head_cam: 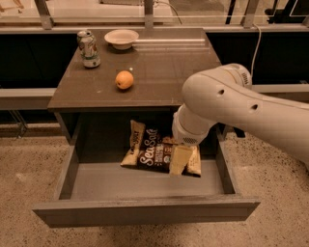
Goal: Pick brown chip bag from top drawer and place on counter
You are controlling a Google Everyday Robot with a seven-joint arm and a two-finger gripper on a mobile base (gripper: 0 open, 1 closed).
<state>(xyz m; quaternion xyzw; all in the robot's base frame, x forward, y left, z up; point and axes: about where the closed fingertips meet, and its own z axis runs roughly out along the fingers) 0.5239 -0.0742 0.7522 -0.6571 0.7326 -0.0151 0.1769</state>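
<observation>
The brown chip bag (152,153) lies flat at the back middle of the open top drawer (145,212), its white script facing up. My gripper (179,160) hangs from the big white arm on the right. It reaches down into the drawer and sits over the right end of the bag, covering that part. The counter (159,72) is the glossy brown top directly above the drawer.
On the counter stand a can (89,48) at the back left, a white bowl (121,37) at the back, and an orange (124,79) left of centre. A pale ledge with metal posts (193,9) runs behind. Speckled floor surrounds the cabinet.
</observation>
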